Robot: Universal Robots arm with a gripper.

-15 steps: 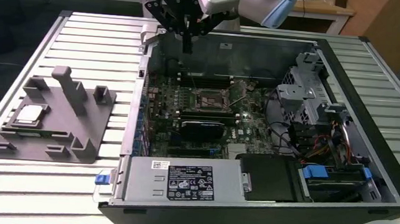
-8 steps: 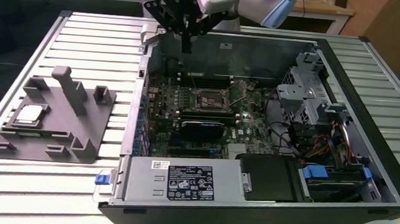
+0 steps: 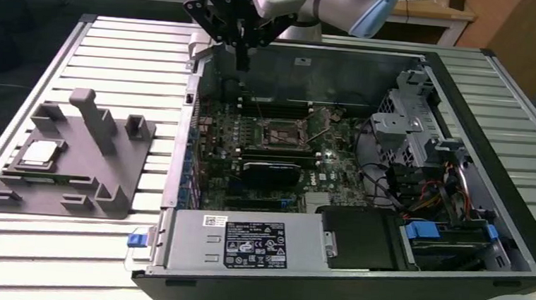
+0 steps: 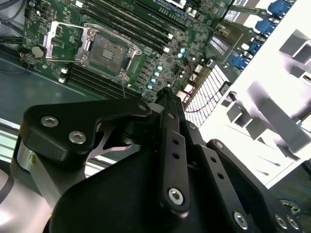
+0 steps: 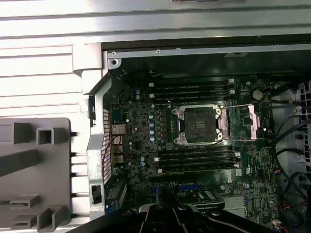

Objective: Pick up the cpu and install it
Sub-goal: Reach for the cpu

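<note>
The cpu (image 3: 41, 152), a small silvery square chip, lies flat on a grey holder block (image 3: 77, 179) on the table, at the exterior view's left. My gripper (image 3: 243, 65) hangs over the back left corner of the open computer case (image 3: 489, 229), far from the chip. Its black fingers (image 4: 167, 104) point down, shut together with nothing between them. The motherboard's socket (image 3: 279, 134) stands open with its metal frame swung aside, seen in both wrist views (image 4: 107, 51) (image 5: 199, 125). My gripper (image 5: 167, 196) is off to one side of that socket.
The case lies on a slatted metal table (image 3: 114, 54). Memory slots (image 5: 194, 90) run on both sides of the socket. A black card (image 3: 271, 171), a power supply (image 3: 242, 240), drive cages (image 3: 411, 125) and loose cables (image 3: 434, 197) crowd the case. Grey posts (image 3: 86, 112) rise from the holder block.
</note>
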